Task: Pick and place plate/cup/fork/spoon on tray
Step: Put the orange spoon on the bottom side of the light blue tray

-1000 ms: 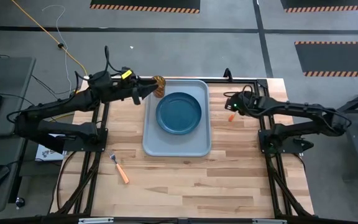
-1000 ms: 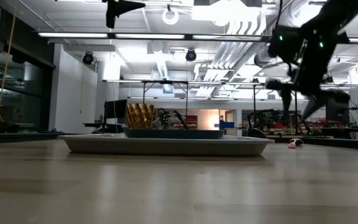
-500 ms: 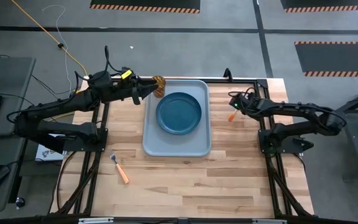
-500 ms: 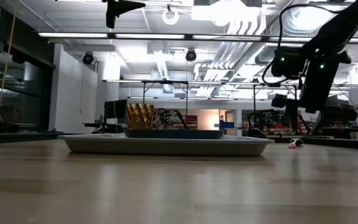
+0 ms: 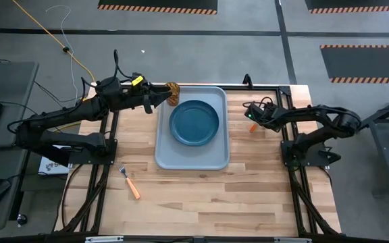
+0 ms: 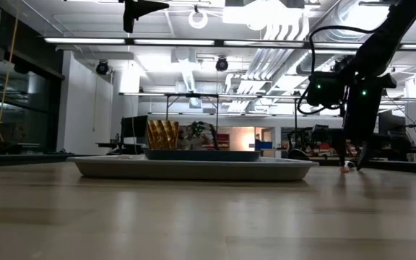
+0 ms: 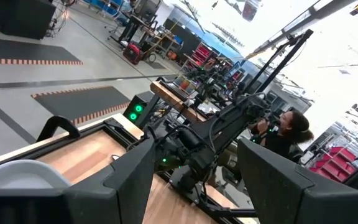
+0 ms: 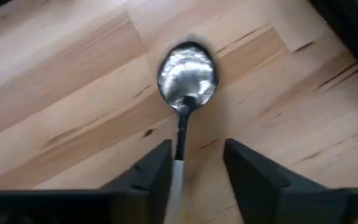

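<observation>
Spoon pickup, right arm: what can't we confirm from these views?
- Spoon handle: in the right wrist view it runs off the picture's edge between the right gripper's fingers, so whether they touch it is unclear.
- Spoon, high view: mostly hidden under the right gripper; only an orange bit shows.
- Spoon, low view: too small, behind the gripper.
- Fork tines: too small from above.

Wooden table: tray centre, fork front-left, spoon right of tray.
</observation>
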Robot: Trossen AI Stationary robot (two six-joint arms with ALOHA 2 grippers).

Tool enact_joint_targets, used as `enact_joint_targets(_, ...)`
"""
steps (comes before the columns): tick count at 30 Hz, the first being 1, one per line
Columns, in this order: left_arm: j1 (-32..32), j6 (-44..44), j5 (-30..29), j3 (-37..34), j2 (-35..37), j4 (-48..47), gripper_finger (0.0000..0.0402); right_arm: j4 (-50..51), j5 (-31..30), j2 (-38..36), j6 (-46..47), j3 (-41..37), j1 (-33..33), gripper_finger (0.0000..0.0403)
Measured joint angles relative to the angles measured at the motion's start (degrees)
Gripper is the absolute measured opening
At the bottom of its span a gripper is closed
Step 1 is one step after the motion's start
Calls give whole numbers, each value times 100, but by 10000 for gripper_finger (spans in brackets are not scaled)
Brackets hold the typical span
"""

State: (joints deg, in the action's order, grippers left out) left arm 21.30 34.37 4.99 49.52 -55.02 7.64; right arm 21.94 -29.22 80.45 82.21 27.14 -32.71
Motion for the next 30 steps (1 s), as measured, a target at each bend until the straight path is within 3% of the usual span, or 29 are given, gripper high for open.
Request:
enact_joint_targets(5,0,-1,0,0,-2,-1,220,-63,100,-234,-480,-28,-10,18)
enact_joint_targets(10,0,-2,0,0,-2,0,220,-116,251,-977,-1477,-27,9,13)
enact_joint_targets(14,0,-5,-2,0,-4,-3,220,-492,640,-1996,-3005,-28,231,7)
enact_joint_targets(17,-2,-128,-2,0,-4,-2,220,-1220,1750,-2722,-4199,-26,512,5)
enact_joint_targets(19,-2,-286,-2,1,-4,-4,220,-1780,2575,-3064,-4372,-25,752,4)
enact_joint_targets(21,-2,-360,-2,2,-29,1,220,-2423,2997,-3272,-4218,-24,1049,4)
enact_joint_targets(25,-33,-308,-3,2,-164,6,220,-4225,2974,-3225,-4098,-20,1729,2)
enact_joint_targets(30,-311,-419,99,3,-658,462,220,-6647,2974,-2503,-4011,-13,2305,2)
